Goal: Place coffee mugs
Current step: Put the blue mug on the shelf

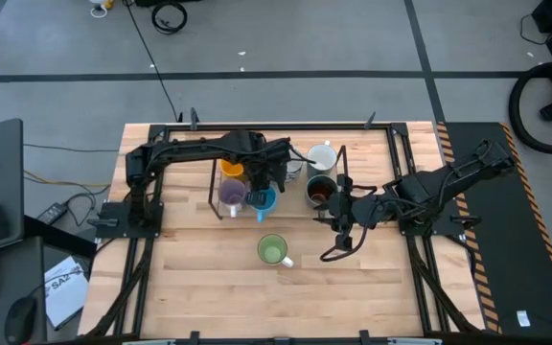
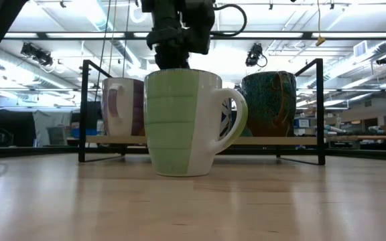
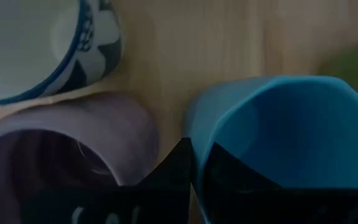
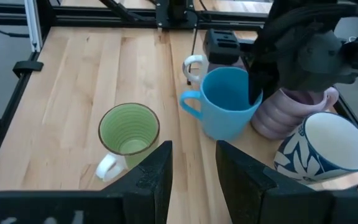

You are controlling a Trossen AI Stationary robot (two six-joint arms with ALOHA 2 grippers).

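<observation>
Left gripper (image 4: 252, 93) clamped on blue mug (image 4: 225, 102) rim; right gripper (image 4: 192, 165) part-open, empty; one green mug (image 1: 273, 250) apart.

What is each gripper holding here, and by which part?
The left gripper is shut on the bright blue mug, pinching its rim wall, one finger inside the cup. The right gripper holds nothing, hanging open near the light green mug.

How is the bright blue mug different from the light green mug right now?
The bright blue handled mug has the left end effector shut on its rim; the light green ribbed mug stands free, untouched. The blue one sits close beside the lavender mug, while the green one stands alone on open wooden table. The blue handle matches its body; the green mug's handle is white. Both stand upright and look empty.
</observation>
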